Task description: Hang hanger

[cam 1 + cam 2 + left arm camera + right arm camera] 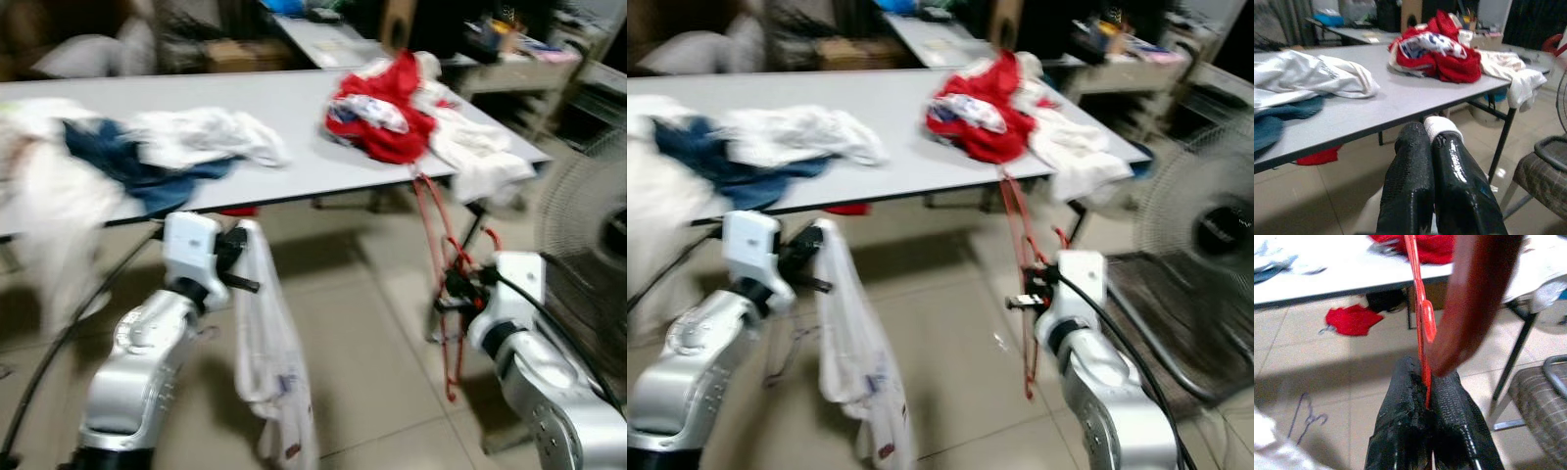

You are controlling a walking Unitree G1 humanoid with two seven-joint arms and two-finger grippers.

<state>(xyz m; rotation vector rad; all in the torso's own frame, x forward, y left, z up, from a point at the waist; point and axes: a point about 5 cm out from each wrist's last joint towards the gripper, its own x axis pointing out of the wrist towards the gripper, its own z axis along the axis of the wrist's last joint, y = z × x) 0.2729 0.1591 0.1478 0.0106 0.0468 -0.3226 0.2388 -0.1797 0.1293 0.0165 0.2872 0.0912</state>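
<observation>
My right gripper (456, 291) is shut on a red hanger (438, 240), low in front of the grey table (294, 117). The hanger hangs in the air in front of the table's edge and a pile of red clothes (382, 113), down towards the floor. In the right wrist view the red hanger (1421, 308) is pinched between the black fingers (1400, 396), with a blurred dark red part close to the lens. My left gripper (240, 259) is shut on a white garment (272, 367) that hangs down from it. White cloth (1440, 126) shows at the shut fingertips (1415, 142).
White and blue clothes (147, 157) lie on the table's left half, and pale cloth (480, 152) droops over its right corner. A fan (588, 211) stands at the right. A chair (1542, 176), a red cloth (1352, 318) and a wire hanger (1308, 418) are on the floor.
</observation>
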